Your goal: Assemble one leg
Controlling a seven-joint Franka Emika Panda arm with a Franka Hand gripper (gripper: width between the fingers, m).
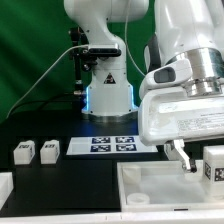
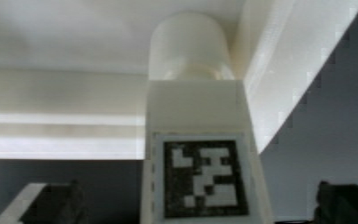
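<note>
- The leg (image 2: 201, 165) lies between the gripper's fingers. Its tag faces the wrist camera and its rounded peg end points toward the large white tray part (image 2: 69, 100).
- The gripper (image 2: 197, 203) is spread wide. Its fingers (image 2: 48, 202) stand clear of the leg's sides, gripping nothing.
- In the exterior view the leg is at the far right, just in front of the tray part's far rim.
- Two other legs (image 1: 22, 152) (image 1: 47, 151) stand side by side on the black table (image 1: 60, 175) at the exterior view's left, beside the marker board (image 1: 112, 145).
</note>
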